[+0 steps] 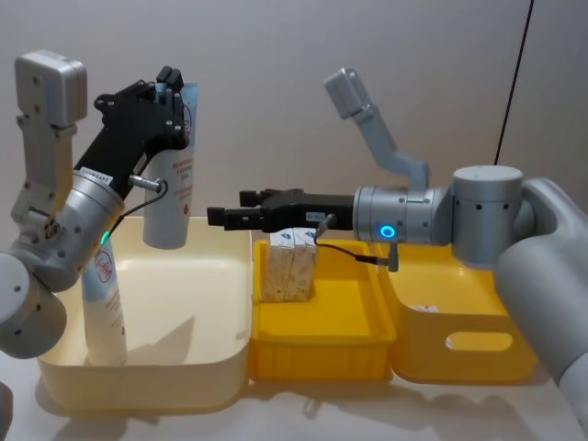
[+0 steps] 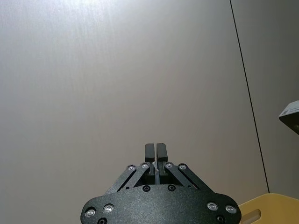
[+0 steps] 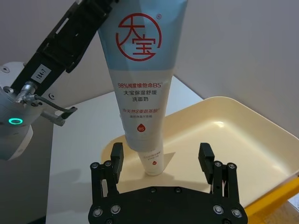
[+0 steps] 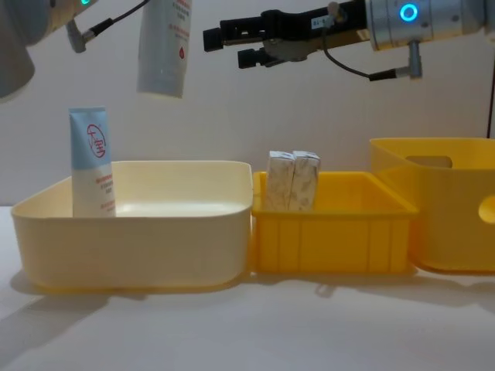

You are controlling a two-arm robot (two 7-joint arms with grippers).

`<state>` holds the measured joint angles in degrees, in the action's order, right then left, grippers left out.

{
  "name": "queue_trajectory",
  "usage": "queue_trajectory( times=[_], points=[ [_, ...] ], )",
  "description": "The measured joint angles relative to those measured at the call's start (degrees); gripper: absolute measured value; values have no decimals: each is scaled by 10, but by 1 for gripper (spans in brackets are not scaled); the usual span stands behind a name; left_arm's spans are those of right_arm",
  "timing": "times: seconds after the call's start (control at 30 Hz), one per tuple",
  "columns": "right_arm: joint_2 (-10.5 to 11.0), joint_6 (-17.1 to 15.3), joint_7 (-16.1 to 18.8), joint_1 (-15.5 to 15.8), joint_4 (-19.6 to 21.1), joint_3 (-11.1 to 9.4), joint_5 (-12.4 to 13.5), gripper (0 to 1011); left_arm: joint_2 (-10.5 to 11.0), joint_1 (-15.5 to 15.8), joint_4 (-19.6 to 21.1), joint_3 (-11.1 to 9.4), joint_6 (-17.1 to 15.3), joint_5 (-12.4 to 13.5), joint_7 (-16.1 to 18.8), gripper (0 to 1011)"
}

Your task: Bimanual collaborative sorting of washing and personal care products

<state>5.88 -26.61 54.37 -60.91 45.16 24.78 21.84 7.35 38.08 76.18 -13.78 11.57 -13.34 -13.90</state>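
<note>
Tube (image 1: 171, 188) hangs pinched in my left tool (image 1: 174, 92) over the cream bin (image 1: 220, 271); right tool (image 1: 233, 209) gapes empty. Next, I reckon: close the right tool.

A: Tubes, how many?

B: Two. Both pale blue & white w/ red round logo, red print.

A: 1st one?

B: Hanging tube (image 1: 173, 175) is up in the air, approx. vertical, cap end down. Its flat crimped end is pinched in the left gripper (image 1: 175, 87), above the cream bin (image 1: 147, 372).

A: 2nd?

B: Standing tube (image 4: 92, 162) is upright on its cap, inside the cream bin on its left side, logo facing front.

A: Cartons?

B: Two cartons (image 4: 293, 181), whitish w/ orange-pink speckle. They're upright, side by side & touching, in the back-left corner of the small yellow bin (image 4: 332, 232), on the side next to the cream bin.
</note>
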Motion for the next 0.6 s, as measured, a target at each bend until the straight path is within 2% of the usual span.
queue_trajectory(
  times=[0.6],
  points=[
    [-29, 34, 10, -37, -63, 21, 1, 1001, -5, -3, 1, 7, -5, 6, -4, 34]
  ],
)
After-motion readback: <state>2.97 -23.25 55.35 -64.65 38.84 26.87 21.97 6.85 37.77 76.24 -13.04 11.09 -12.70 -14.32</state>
